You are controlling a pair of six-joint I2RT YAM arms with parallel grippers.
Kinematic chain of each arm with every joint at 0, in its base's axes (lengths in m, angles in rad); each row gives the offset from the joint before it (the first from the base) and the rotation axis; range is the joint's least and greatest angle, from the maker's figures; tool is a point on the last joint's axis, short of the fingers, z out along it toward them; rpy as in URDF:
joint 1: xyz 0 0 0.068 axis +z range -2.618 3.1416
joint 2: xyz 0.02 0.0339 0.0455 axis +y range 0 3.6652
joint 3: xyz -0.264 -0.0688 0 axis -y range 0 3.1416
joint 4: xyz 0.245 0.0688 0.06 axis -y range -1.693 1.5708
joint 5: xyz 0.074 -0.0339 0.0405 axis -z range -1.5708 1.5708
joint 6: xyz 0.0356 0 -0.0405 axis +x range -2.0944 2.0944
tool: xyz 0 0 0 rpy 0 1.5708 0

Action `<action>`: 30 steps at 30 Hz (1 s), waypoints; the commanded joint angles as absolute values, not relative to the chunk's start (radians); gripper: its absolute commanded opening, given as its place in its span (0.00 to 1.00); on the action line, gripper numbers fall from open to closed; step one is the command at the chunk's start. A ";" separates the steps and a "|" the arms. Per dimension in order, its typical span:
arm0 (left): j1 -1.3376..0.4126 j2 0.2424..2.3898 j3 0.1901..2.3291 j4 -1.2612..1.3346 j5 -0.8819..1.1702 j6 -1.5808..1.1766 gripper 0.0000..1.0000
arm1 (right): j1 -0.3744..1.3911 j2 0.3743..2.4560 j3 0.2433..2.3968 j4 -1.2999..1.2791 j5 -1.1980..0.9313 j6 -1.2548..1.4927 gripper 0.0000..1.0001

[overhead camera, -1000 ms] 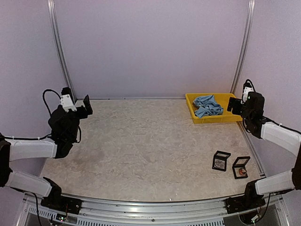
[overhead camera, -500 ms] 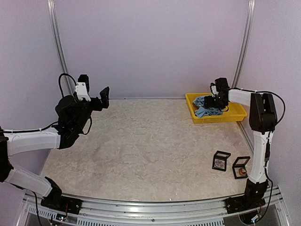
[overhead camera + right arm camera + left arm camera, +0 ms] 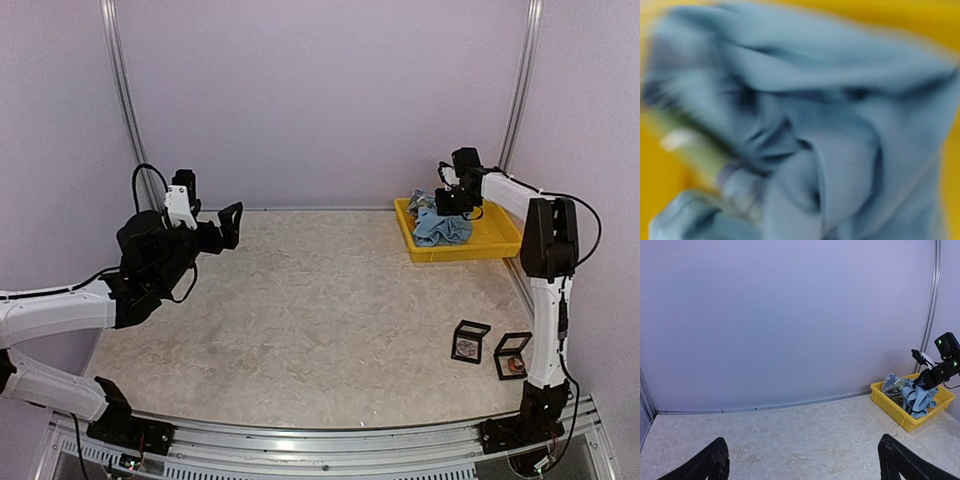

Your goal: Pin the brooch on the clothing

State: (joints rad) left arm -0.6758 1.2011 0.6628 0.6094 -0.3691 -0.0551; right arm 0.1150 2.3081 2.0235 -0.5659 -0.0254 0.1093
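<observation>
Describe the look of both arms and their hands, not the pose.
The left arm and right arm have white link shells between chunky black joints. The black two-finger left hand and right hand each carry a white block at the wrist and a thin black looping cable. Small green lights dot the right hand.

Shirt [image 3: 840, 150] fills right wrist view, all blurred; print unreadable. Right gripper [image 3: 445, 203] tips buried in cloth over the bin [image 3: 460, 253]. Boxes [image 3: 470, 341] near side of bin: contents too small. Left fingers [image 3: 705, 465] cropped.
</observation>
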 commanded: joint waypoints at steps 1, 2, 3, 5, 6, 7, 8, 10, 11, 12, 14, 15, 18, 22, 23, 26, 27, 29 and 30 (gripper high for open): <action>-0.682 1.104 0.696 0.493 -0.449 -0.101 0.99 | 0.199 2.008 2.104 -0.518 -0.069 0.014 0.00; -0.683 1.090 0.699 0.471 -0.467 -0.108 0.99 | 0.236 1.961 2.095 -0.508 -0.088 -0.028 0.00; -0.683 1.070 0.695 0.459 -0.484 -0.114 0.99 | 0.277 1.910 2.079 -0.496 -0.114 -0.061 0.00; -0.683 1.024 0.677 0.453 -0.512 -0.123 0.99 | 0.386 1.818 2.027 -0.469 -0.169 -0.117 0.00; -0.683 0.998 0.667 0.455 -0.525 -0.126 0.99 | 0.438 1.775 1.997 -0.454 -0.210 -0.132 0.00; -0.683 0.980 0.660 0.458 -0.537 -0.126 0.99 | 0.489 1.743 1.954 -0.439 -0.260 -0.136 0.00; -0.683 0.953 0.655 0.457 -0.551 -0.125 0.99 | 0.528 1.713 1.917 -0.408 -0.327 -0.122 0.00; -0.684 0.920 0.652 0.452 -0.574 -0.123 0.99 | 0.592 1.670 1.825 -0.325 -0.442 -0.057 0.00; -0.684 0.908 0.652 0.450 -0.585 -0.125 0.99 | 0.615 1.655 1.772 -0.268 -0.505 -0.020 0.00; -0.683 0.891 0.652 0.448 -0.592 -0.123 0.99 | 0.637 1.646 1.723 -0.213 -0.564 0.013 0.00; -0.686 0.867 0.651 0.443 -0.601 -0.124 0.99 | 0.670 1.647 1.646 -0.118 -0.690 0.083 0.00; -0.687 0.851 0.648 0.441 -0.605 -0.126 0.99 | 0.679 1.657 1.616 -0.082 -0.737 0.110 0.00; -0.689 0.820 0.638 0.429 -0.614 -0.138 0.99 | 0.684 1.707 1.555 -0.032 -0.686 0.182 0.00; -0.689 0.819 0.618 0.382 -0.668 -0.172 0.91 | 0.664 1.847 1.572 -0.160 -0.410 0.202 0.19; -0.689 0.825 0.617 0.354 -0.692 -0.201 0.89 | 0.651 1.897 1.597 -0.204 -0.364 0.201 0.36; -0.694 0.875 0.626 0.232 -0.690 -0.287 0.86 | 0.608 2.042 1.711 -0.356 -0.210 0.202 0.72; -0.701 0.896 0.631 0.190 -0.666 -0.310 0.86 | 0.597 2.069 1.740 -0.401 -0.153 0.201 0.77; -0.733 0.941 0.637 0.123 -0.617 -0.353 0.85 | 0.587 2.083 1.768 -0.463 -0.030 0.184 0.78; -0.760 0.957 0.633 0.105 -0.589 -0.359 0.85 | 0.590 2.074 1.765 -0.479 0.021 0.171 0.78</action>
